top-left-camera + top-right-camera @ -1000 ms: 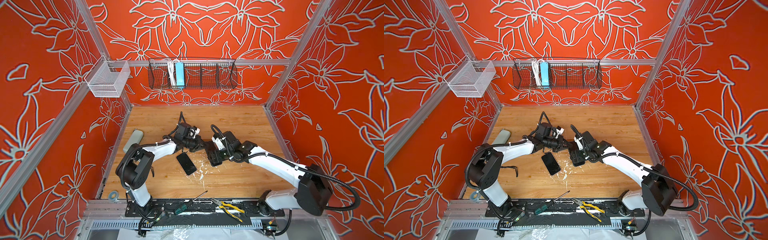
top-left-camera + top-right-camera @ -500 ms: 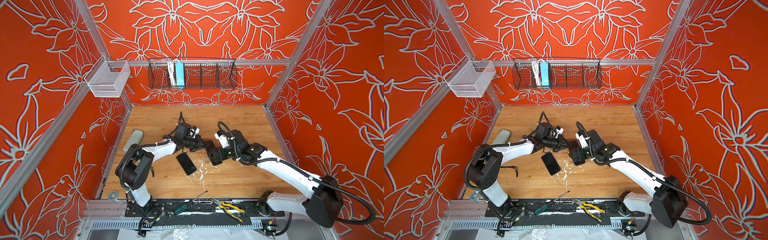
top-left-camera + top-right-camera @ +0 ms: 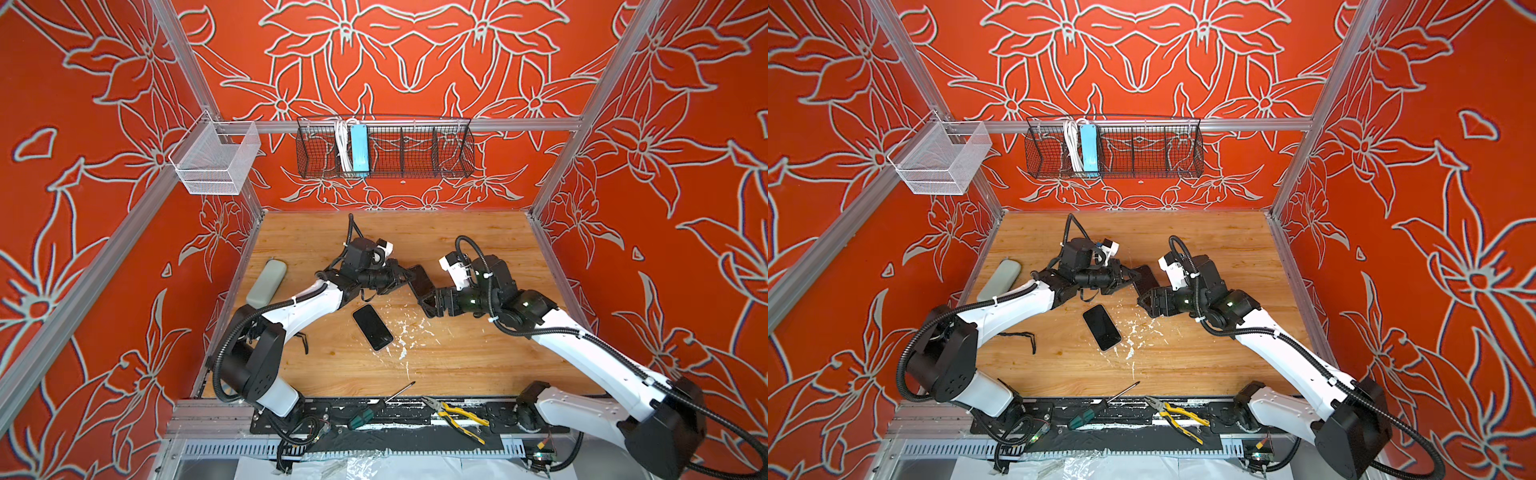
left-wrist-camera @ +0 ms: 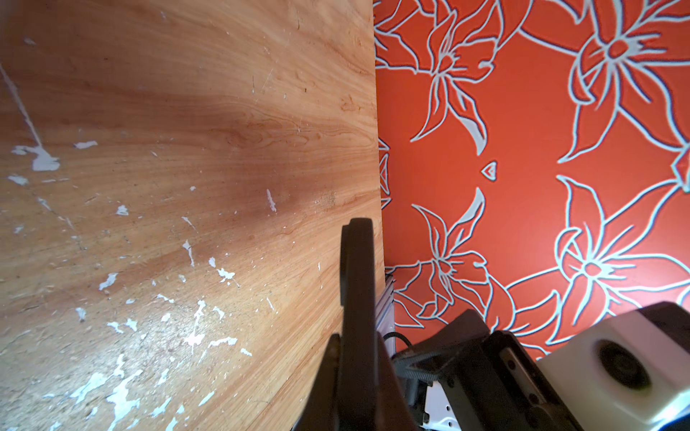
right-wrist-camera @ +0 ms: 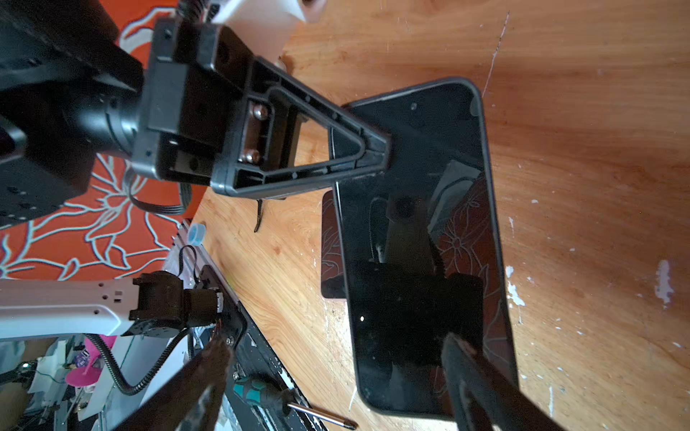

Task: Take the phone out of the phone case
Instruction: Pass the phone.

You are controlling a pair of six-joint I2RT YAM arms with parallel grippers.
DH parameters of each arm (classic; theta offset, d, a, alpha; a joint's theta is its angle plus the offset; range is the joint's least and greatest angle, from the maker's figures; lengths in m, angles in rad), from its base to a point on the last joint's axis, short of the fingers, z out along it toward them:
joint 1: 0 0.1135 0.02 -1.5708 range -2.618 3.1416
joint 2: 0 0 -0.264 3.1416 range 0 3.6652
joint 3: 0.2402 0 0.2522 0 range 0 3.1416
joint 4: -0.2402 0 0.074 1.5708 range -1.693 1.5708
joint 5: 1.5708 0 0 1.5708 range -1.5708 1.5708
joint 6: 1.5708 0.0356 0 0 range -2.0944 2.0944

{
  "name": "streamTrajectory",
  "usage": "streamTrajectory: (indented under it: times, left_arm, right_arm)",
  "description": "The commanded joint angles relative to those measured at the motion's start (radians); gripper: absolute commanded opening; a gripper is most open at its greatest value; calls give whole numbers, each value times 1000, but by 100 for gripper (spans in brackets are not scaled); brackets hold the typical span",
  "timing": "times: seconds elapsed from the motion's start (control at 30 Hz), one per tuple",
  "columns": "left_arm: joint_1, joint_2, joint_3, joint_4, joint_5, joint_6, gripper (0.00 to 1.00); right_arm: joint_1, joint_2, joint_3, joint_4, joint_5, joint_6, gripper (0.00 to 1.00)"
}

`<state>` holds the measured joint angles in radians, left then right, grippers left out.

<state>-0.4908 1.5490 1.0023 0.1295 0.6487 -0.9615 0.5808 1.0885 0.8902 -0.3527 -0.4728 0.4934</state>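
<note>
A black phone point(image 3: 372, 327) point(image 3: 1101, 327) lies flat, screen up, on the wooden table in both top views; in the right wrist view a strip of it point(image 5: 330, 242) shows behind the case. My left gripper point(image 3: 409, 276) point(image 4: 354, 343) is shut on one end of a glossy black phone case point(image 3: 420, 279) point(image 5: 410, 186) and holds it tilted above the table. My right gripper point(image 3: 424, 301) point(image 5: 336, 341) stands open at the case's other end. One of its fingers point(image 5: 470, 373) overlaps the case's corner; whether it touches I cannot tell.
A grey pouch point(image 3: 266, 282) lies by the left wall and a black cord point(image 3: 303, 340) beside the left arm. A screwdriver point(image 3: 370, 411) and yellow pliers point(image 3: 455, 415) rest on the front rail. Wire baskets point(image 3: 384, 147) point(image 3: 216, 162) hang on the back rail. White flecks dot the tabletop.
My right gripper has opened wider and risen. The left gripper has risen, and the phone on the table has stayed put.
</note>
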Motion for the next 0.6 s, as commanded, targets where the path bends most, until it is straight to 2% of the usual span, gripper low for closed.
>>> streamTrajectory:
  times: [0.0,0.3,0.57]
  left_arm:
    - [9,-61,12,77,-18,1,0]
    - [28,-180,-61,173,-127,-5,0]
    - [38,-263,-127,281,-251,-73,0]
  right_arm:
    - [-15,-38,-26,42,-47,57,90]
    - [-53,-90,-70,167,-100,171,89]
    - [-68,-133,-100,214,-57,264,88]
